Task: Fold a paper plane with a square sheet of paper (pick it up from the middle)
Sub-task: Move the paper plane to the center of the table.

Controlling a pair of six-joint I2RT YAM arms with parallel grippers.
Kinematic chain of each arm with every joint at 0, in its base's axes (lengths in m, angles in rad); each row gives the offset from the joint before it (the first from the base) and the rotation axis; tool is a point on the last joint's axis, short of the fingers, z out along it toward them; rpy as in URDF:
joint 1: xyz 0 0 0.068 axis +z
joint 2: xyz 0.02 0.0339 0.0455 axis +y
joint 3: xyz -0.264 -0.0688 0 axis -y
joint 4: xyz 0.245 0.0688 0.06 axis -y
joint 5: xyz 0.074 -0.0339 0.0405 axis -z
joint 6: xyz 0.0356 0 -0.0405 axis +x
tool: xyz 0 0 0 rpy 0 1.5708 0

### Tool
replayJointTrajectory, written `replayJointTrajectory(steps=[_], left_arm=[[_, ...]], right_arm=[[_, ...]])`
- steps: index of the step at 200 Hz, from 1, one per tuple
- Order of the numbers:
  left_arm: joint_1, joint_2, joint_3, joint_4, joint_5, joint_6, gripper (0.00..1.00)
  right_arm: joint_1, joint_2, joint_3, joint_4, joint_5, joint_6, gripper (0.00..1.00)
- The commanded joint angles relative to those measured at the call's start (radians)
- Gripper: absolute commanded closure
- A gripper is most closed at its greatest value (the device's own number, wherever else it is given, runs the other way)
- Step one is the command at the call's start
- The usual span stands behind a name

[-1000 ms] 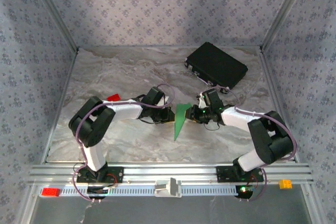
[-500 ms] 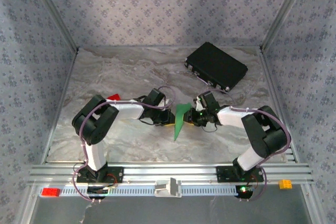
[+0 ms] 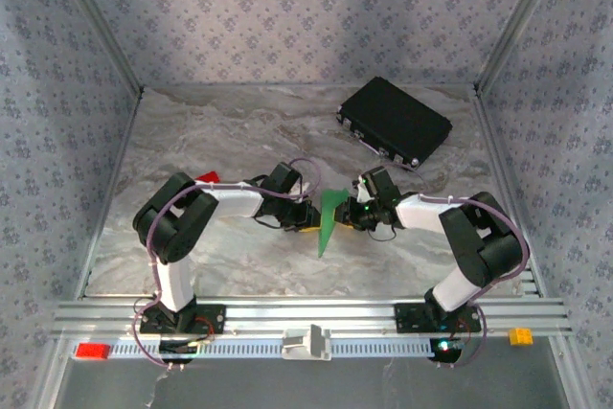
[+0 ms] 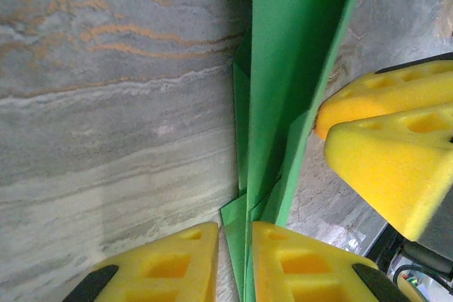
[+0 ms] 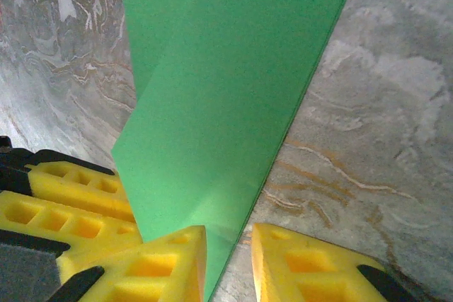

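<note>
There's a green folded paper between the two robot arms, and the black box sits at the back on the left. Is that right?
Not quite. The black box sits at the back on the right, as the top external view shows. The rest holds: the green folded paper is between the left arm and the right arm.

A: What sat between the left gripper [image 4: 235, 240]'s 2 yellow fingers [image 4: 170, 256]?
B: The folded green paper [image 4: 283, 68], over the marble table [image 4: 106, 139]; the right gripper [image 4: 325, 126] was just beside its right edge.
</note>
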Motion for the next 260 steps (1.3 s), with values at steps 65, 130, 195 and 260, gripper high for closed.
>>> replayJointTrajectory(steps=[65,130,195,260], left_arm=[[-0.005,0.006,-0.011,0.106,0.058,-0.038,0.74],[-0.009,0.024,-0.004,0.088,0.052,-0.029,0.71],[-0.028,0.039,0.028,0.054,0.071,0.001,0.71],[-0.034,0.054,0.043,0.053,0.086,0.007,0.81]], right_arm=[[-0.006,0.016,-0.033,0.026,-0.027,0.034,0.75],[-0.019,0.016,-0.055,0.065,-0.045,0.055,0.75],[-0.019,0.021,-0.055,0.07,-0.048,0.055,0.75],[-0.018,0.029,-0.064,0.092,-0.053,0.064,0.75]])
